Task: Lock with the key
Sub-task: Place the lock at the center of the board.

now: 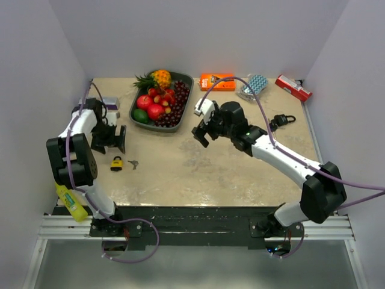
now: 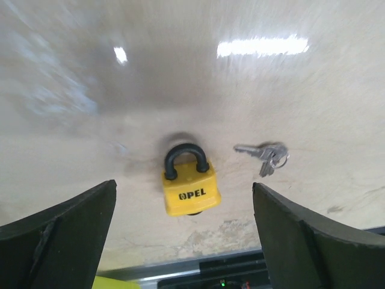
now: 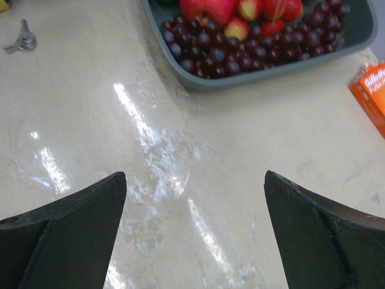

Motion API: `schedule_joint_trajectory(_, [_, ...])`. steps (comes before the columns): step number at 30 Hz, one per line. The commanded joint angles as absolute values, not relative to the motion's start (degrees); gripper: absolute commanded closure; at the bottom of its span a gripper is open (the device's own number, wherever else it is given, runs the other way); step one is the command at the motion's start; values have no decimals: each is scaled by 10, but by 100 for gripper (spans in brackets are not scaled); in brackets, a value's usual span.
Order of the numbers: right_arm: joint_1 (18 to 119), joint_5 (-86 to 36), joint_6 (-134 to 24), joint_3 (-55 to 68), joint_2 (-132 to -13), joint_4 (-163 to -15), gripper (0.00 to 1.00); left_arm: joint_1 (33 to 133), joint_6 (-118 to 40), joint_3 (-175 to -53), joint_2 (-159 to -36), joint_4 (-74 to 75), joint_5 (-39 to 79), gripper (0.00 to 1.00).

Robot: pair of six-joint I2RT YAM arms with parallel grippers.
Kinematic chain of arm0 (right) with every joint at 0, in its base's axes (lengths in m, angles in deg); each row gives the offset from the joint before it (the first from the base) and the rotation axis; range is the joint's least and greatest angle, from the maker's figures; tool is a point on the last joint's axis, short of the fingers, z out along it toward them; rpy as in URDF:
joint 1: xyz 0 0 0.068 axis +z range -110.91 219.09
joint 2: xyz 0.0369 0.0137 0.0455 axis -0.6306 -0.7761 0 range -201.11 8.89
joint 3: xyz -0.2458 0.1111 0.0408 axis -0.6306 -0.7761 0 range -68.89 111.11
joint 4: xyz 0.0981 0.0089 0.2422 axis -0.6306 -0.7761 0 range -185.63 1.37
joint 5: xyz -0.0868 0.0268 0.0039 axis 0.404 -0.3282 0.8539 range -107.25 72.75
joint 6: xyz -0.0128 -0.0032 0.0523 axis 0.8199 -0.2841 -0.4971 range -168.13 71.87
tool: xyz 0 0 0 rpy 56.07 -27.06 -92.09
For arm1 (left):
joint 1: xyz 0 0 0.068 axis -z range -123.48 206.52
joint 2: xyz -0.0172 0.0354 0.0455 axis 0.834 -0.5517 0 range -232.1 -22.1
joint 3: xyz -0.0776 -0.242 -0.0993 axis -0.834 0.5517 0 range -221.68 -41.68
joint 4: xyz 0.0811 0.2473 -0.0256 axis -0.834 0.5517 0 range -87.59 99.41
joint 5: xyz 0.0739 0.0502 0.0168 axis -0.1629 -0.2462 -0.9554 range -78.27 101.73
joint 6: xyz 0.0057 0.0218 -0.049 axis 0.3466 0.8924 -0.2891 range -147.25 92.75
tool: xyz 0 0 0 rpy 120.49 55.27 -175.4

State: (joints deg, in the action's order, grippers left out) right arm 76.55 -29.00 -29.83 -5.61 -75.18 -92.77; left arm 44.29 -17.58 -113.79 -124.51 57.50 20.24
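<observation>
Left gripper (image 1: 113, 139), jaws spread wide and empty, hovers just beyond the yellow padlock (image 2: 190, 186); the key (image 2: 263, 155) lies just right of it, blade pointing padlock-ward. Right gripper (image 1: 203, 133), likewise spread and empty, is well apart.

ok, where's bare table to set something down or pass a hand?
Free: the wide front-centre table between keys and right arm, nearer than the fruit tray. Crowded: back edge (orange box, blue pouch, red box) and around the padlock by the left gripper.
</observation>
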Motion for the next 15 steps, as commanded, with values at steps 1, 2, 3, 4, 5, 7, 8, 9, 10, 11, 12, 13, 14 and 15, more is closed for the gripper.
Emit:
schedule_joint_trajectory(1, [698, -316, -313, -49, -703, -1013, 1, 465, -153, -1275, -1208, 602, 218, 1])
schedule_joint_trajectory(2, [685, -320, -305, -50, -699, -1032, 1, 472, -143, -1298, -1204, 597, 217, 1])
schedule_joint_trajectory(3, [661, -324, -280, -52, -689, -1050, 1, 479, -136, -1337, -1195, 590, 217, 1])
schedule_joint_trajectory(4, [649, -326, -271, -57, -685, -1083, 1, 491, -120, -1355, -1191, 568, 218, 1])
schedule_joint_trajectory(5, [628, -327, -259, -60, -680, -1099, 1, 497, -111, -1371, -1187, 556, 221, 1])
schedule_joint_trajectory(7, [602, -327, -224, -60, -675, -1157, 1, 504, -107, -1401, -1176, 507, 230, 1])
schedule_joint_trajectory(8, [569, -331, -212, -56, -679, -1181, 1, 505, -109, -1406, -1172, 492, 256, 1])
schedule_joint_trajectory(9, [551, -335, -178, -52, -689, -1207, 1, 504, -106, -1412, -1169, 480, 275, 1])
schedule_joint_trajectory(10, [533, -341, -158, -42, -697, -1260, 2, 505, -106, -1409, -1168, 452, 295, 1])
schedule_joint_trajectory(11, [496, -345, -136, -38, -704, -1283, 2, 504, -108, -1406, -1161, 436, 330, 1])
schedule_joint_trajectory(12, [480, -342, -90, -34, -710, -1304, 3, 505, -113, -1390, -1156, 419, 345, 1])
schedule_joint_trajectory(13, [464, -337, -65, -30, -726, -1341, 4, 504, -139, -1381, -1152, 377, 357, 1])
schedule_joint_trajectory(14, [433, -331, -41, -28, -734, -1355, 4, 504, -156, -1371, -1143, 355, 374, 1])
schedule_joint_trajectory(15, [421, -311, 2, -26, -744, -1376, 5, 505, -170, -1353, -1142, 317, 383, 1])
